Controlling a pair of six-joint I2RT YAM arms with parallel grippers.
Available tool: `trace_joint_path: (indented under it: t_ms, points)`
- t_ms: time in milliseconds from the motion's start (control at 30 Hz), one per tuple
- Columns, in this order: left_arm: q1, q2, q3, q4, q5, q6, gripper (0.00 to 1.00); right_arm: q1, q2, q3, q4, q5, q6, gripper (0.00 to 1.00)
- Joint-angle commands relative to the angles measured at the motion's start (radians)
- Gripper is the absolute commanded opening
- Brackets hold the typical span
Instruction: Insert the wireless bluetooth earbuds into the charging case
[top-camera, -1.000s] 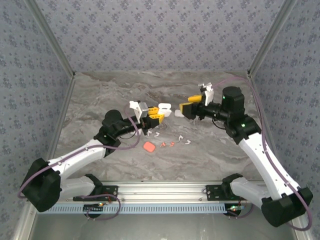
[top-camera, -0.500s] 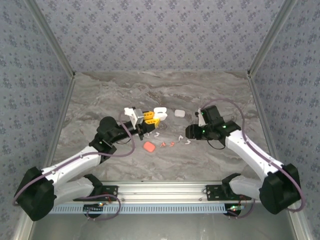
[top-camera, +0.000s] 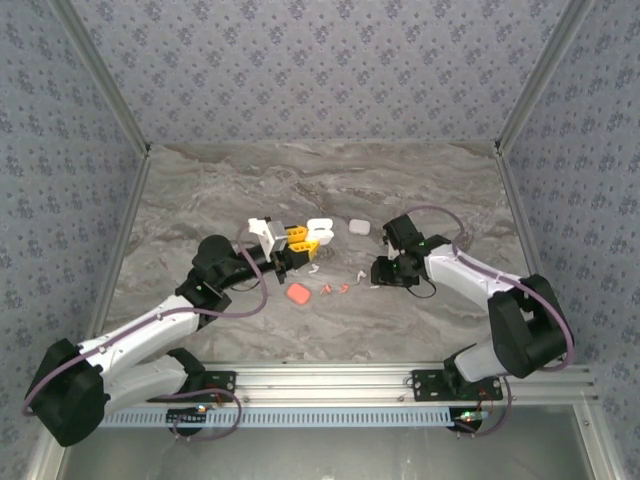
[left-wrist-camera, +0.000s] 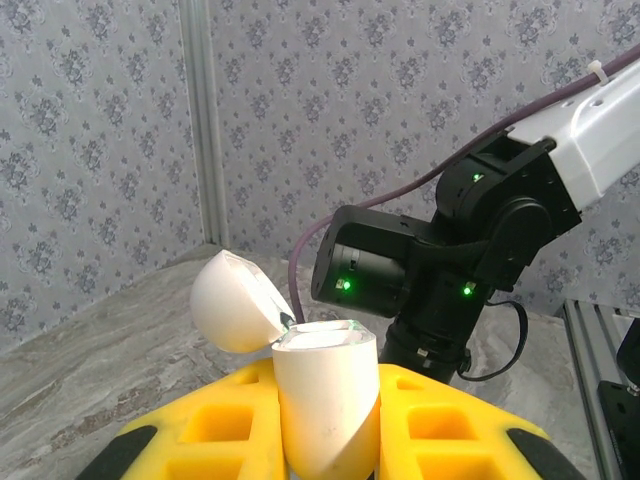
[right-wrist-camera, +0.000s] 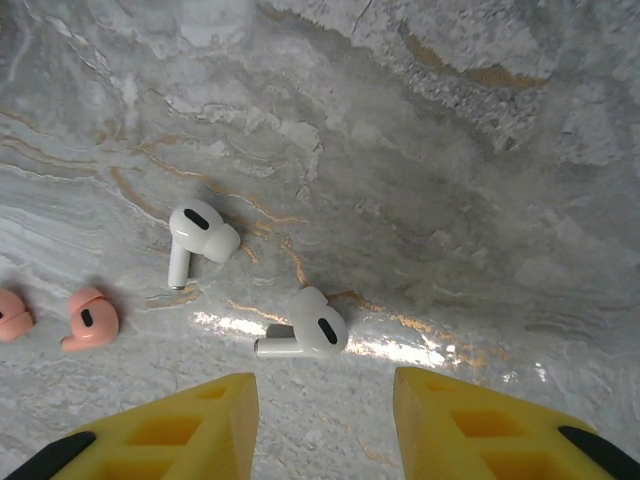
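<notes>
While the left claw clenched the open white charging case, the right claw hung released just above 1 white earbud lying on the desk, so pickup seemed in hand, next calling for lowering and pinching squarely.

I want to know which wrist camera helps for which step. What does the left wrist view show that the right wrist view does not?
Left wrist view: the left tool shut on a white rounded plastic charging case, its lid hinged open, and the right arm's black wrist beyond. Right wrist view: the right tool, open, near two white stemmed plastic earbuds, with two salmon-red earbuds to the left. Both: grey marble tabletop and yellow tool fingers.
</notes>
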Motion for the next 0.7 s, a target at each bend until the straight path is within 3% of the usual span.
trace_joint_path:
  t_ms: [0,667]
  points:
    - [-0.006,-0.022,0.018,0.002,0.000,0.020,0.00,0.011,0.036,0.019,0.023,0.018,0.021,0.41]
    - [-0.006,-0.021,0.035,-0.029,0.003,0.023,0.00,0.037,0.130,0.050,0.051,0.051,0.019,0.35]
